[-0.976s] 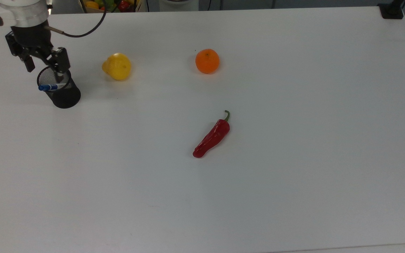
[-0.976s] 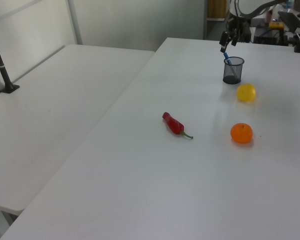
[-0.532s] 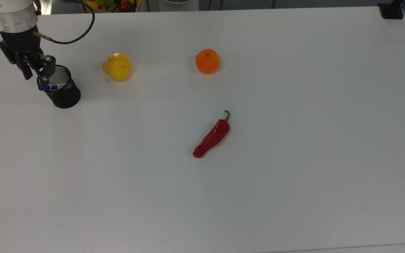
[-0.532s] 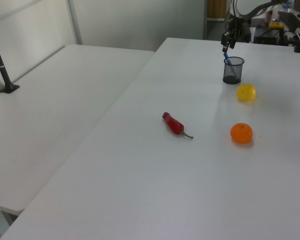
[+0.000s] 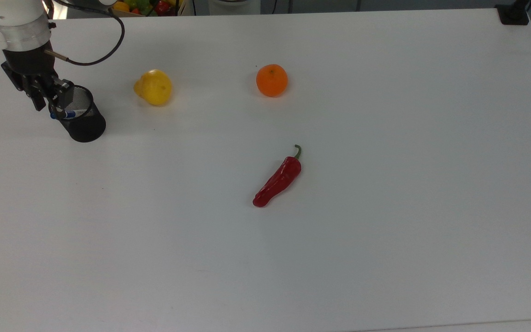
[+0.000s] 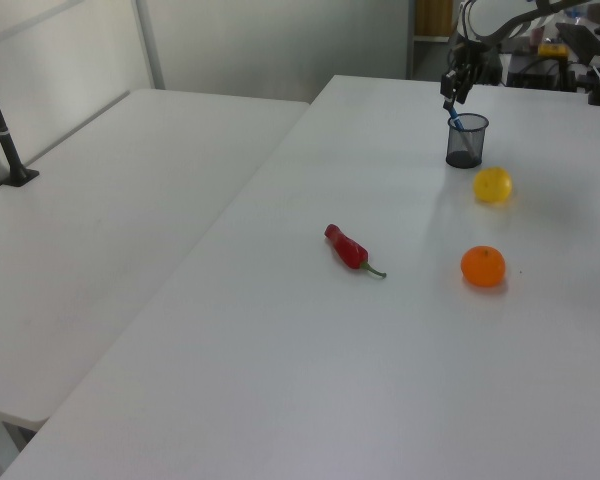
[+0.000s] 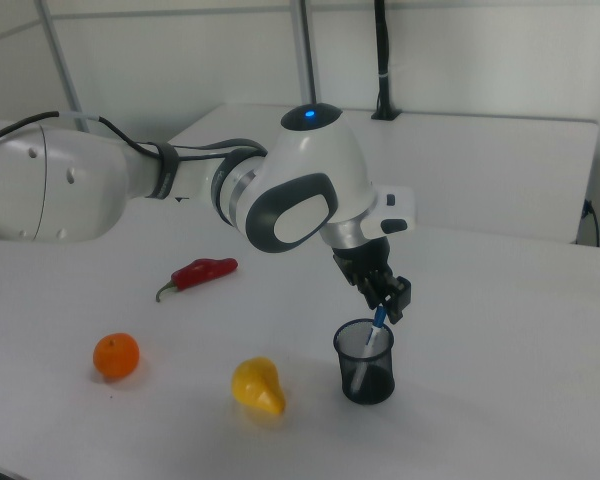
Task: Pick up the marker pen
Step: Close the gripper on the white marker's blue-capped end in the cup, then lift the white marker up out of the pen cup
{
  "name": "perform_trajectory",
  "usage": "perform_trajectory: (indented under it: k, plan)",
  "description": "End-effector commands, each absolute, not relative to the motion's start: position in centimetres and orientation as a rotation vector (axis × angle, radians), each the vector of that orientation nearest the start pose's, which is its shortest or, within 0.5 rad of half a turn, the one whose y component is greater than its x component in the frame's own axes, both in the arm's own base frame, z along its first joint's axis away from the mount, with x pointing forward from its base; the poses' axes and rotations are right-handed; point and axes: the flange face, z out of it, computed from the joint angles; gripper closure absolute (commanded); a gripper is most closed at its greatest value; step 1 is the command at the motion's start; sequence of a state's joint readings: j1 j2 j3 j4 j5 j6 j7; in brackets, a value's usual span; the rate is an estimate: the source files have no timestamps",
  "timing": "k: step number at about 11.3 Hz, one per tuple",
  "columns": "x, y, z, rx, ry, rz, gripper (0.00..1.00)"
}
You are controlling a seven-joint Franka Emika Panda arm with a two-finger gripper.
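The marker pen (image 5: 65, 114) leans inside a black mesh cup (image 5: 83, 127) at the top view's far left, its blue cap poking over the rim and the white barrel inside. My gripper (image 5: 50, 102) hangs just above that cap, open, with one finger on either side of the pen's top end. In the left view the gripper (image 6: 450, 100) sits right over the marker pen (image 6: 456, 122) and the cup (image 6: 467, 145). In the right view the gripper (image 7: 385, 300) points down at the blue cap of the marker pen (image 7: 378, 320), just above the cup (image 7: 365, 375).
A yellow fruit (image 5: 153, 86) lies to the right of the cup in the top view, an orange (image 5: 272, 80) further right, and a red chili pepper (image 5: 278, 180) near the table's middle. A box of fruit (image 5: 141, 5) stands beyond the far edge.
The gripper shifted to the top view's left, over the pen's cap, then came down a little. Its fingers stand closer together. The pen and cup have not moved.
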State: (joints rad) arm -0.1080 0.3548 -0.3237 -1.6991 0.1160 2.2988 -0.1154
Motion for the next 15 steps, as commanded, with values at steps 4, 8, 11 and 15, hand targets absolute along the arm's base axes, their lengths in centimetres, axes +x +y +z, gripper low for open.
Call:
perform_trajectory:
  k: [4,8,11,15]
  plan:
    - [62.9,-25.9,41.9,-3.137,0.549,-0.432,0.74]
    - [63.0,-25.9,42.5,-3.103,0.573,-0.458,0.85]
    - [63.3,-26.4,45.9,-3.056,0.607,-0.556,0.85]
    - [62.9,-27.4,52.5,-3.007,0.632,-0.711,0.85]
